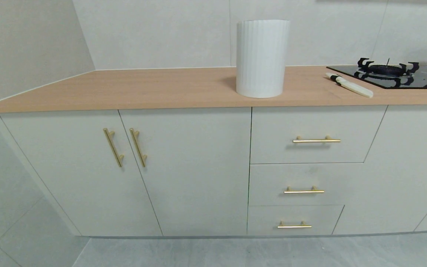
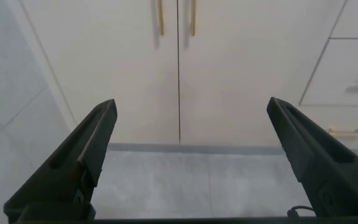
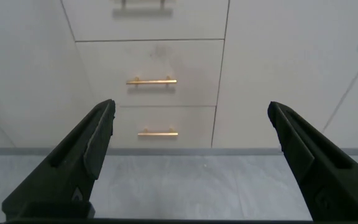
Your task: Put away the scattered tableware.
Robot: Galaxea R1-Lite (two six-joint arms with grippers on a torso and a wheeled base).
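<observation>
Both jaws gape empty; white ribbed container (image 1: 261, 59) stands on countertop (image 1: 143, 87), contents hidden.

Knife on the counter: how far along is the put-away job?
Done: nothing shows as stowed. The knife lies loose on the counter beside the stove, apart from the white ribbed container. In hand: nothing; left gripper and right gripper have jaws open and empty, down by the cabinet fronts. Left: pick up the knife and stow it.

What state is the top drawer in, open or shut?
Shut: the top drawer front lies flush with the cabinet door beside it.
</observation>
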